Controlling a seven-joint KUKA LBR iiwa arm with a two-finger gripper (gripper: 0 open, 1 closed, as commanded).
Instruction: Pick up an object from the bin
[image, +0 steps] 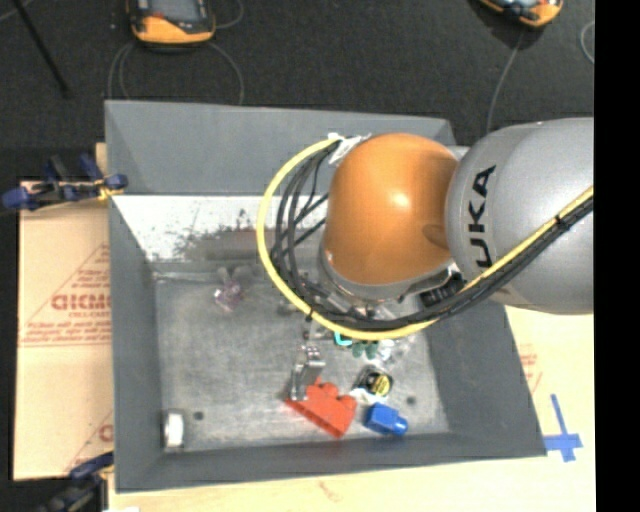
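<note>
Plainly, the pick is not yet done. At the lower left of the bin (130, 330) lies a small white piece (173, 430), and higher up a pale translucent piece (228, 295). In the lower middle the gripper (303, 380) hangs low, its tip at the upper left edge of a red block (325, 408); whether it is open or closed, I cannot tell. Just right lie a black-and-yellow thing (373, 382) and a blue piece (385, 420). Nothing looks held, so grasping and lifting remain.

A red block (323, 408) lies flat on the bin's (200, 380) floor by the front wall.
</note>
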